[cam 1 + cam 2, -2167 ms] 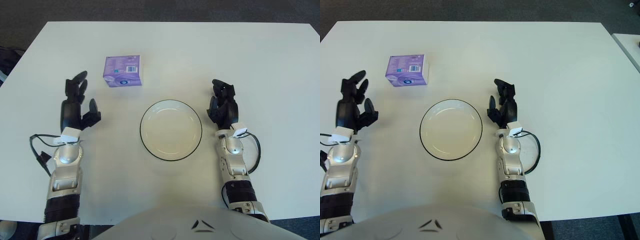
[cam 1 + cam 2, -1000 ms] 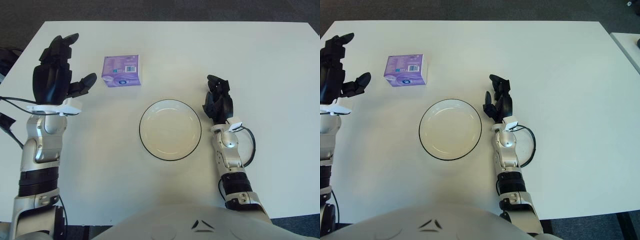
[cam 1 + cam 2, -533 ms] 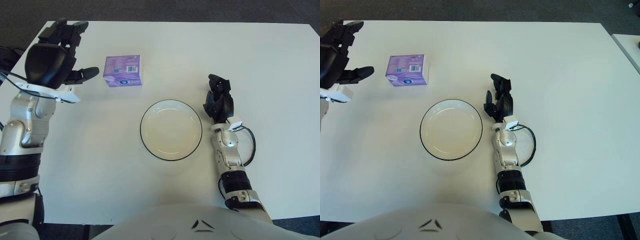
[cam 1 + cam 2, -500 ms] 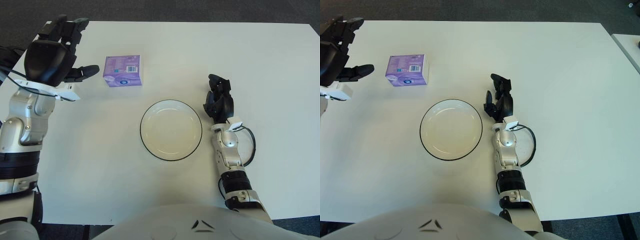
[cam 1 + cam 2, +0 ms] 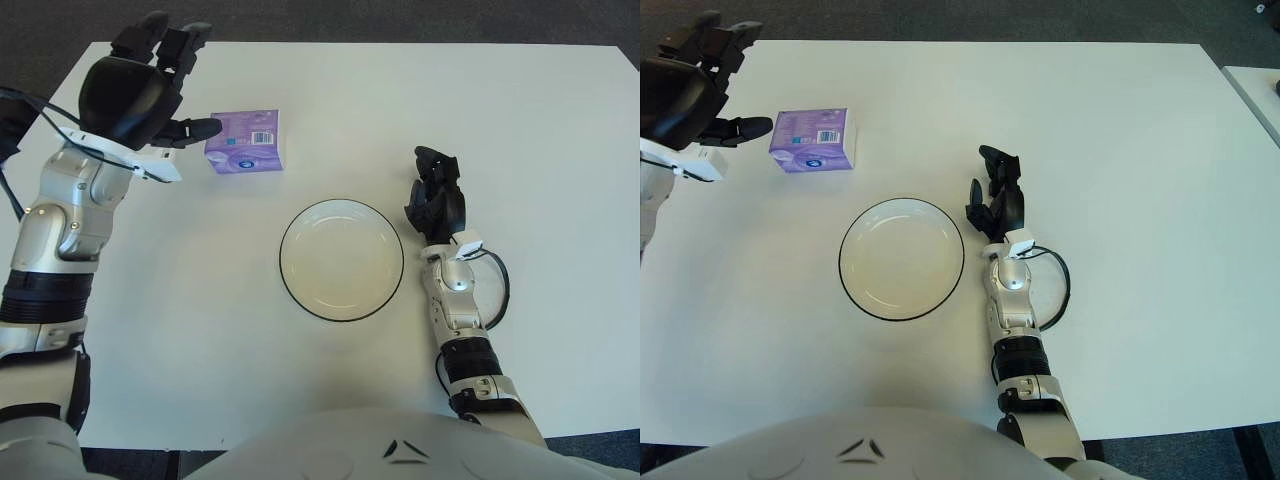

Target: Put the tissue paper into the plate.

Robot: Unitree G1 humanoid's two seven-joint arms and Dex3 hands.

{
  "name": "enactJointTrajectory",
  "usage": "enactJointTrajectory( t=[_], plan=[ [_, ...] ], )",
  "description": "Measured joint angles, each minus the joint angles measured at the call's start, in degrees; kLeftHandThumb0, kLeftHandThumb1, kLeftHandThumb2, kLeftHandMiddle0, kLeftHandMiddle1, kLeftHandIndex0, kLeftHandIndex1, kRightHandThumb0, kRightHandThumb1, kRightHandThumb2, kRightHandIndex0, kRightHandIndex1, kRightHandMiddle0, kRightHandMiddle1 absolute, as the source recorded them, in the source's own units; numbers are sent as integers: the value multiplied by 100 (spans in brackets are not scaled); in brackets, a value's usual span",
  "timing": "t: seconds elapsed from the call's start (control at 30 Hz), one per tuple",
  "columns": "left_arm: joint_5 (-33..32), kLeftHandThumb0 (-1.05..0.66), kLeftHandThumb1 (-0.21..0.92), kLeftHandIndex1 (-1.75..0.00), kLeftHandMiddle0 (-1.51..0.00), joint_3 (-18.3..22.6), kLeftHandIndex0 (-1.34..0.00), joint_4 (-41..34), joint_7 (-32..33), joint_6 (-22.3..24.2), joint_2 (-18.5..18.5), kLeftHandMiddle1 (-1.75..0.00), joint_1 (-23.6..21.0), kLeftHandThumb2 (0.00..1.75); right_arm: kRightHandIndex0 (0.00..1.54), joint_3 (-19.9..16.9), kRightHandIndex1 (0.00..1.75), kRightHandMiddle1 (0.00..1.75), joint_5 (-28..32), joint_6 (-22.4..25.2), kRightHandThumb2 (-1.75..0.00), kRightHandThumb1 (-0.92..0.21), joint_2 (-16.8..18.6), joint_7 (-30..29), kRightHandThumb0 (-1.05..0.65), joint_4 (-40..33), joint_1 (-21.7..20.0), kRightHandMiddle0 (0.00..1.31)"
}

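Note:
A purple tissue pack (image 5: 245, 142) lies on the white table (image 5: 560, 130), up and left of the plate. The white plate with a dark rim (image 5: 342, 259) sits near the middle and holds nothing. My left hand (image 5: 150, 90) hovers raised just left of the tissue pack, fingers spread, its thumb tip reaching the pack's left edge; I cannot tell whether it touches. My right hand (image 5: 437, 195) shows just right of the plate, fingers loosely curled and holding nothing.
A black cable (image 5: 490, 290) loops beside my right wrist. The table's far edge meets dark floor (image 5: 400, 20) at the top. A second white surface (image 5: 1255, 95) shows at the far right in the right eye view.
My left hand has risen from the table and swung up and right toward the tissue pack, its thumb now at the pack's left edge. The right hand has shifted slightly up and left; the pack and plate have stayed put.

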Motion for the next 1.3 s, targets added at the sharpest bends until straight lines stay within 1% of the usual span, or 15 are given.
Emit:
enactJointTrajectory(
  t=[0.2,0.37,0.47,0.6,0.7,0.83,0.93,1.03,1.17,1.3],
  plan=[
    [13,-76,92,-42,-20,-283,0,637,-95,-197,167,-1,-422,83,40,-3,41,108,-3,-1,-67,-92,0,-54,-51,42,-22,3],
    [-56,-79,92,-44,-20,-409,0,849,-257,-306,235,-1,-598,82,40,0,41,108,-13,-1,-68,-92,-2,-66,-53,62,-56,2],
    [-102,-80,92,-48,-20,-533,0,970,-369,-372,233,-1,-685,81,40,-3,41,109,-25,-3,-69,-92,-4,-86,-54,105,-96,3],
    [-4,-82,92,-53,-22,-858,0,1376,-351,-474,140,-1,-912,83,40,-22,41,109,-32,-12,-70,-92,-13,-98,-55,183,-151,3],
    [289,-84,92,-57,-23,-1244,0,2027,-71,-608,-14,-2,-1247,85,40,-37,41,109,-34,-18,-71,-92,-22,-98,-54,212,-199,3],
    [539,-86,92,-58,-23,-1629,0,2977,294,-787,-179,-2,-1636,84,40,-34,41,109,-32,-65,-70,-92,-19,-93,-52,181,-270,3],
    [683,-88,92,-59,-24,-1925,0,3732,573,-1040,-254,-2,-1939,84,40,-37,41,109,-29,-67,-70,-92,-18,-91,-51,180,-251,2],
    [782,-91,92,-60,-24,-2218,0,4374,764,-1411,-288,-2,-2216,83,40,-48,41,108,-25,-18,-70,-92,-16,-91,-52,192,-248,2],
    [772,-94,92,-59,-24,-2443,0,4808,755,-1826,-292,-1,-2417,81,40,-65,42,109,-25,-18,-69,-92,-16,-89,-51,192,-240,3],
    [743,-97,92,-56,-23,-2585,0,5063,591,-2060,-295,-1,-2576,78,40,-85,42,109,-25,-14,-68,-92,-16,-91,-50,195,-223,3]
  ],
)
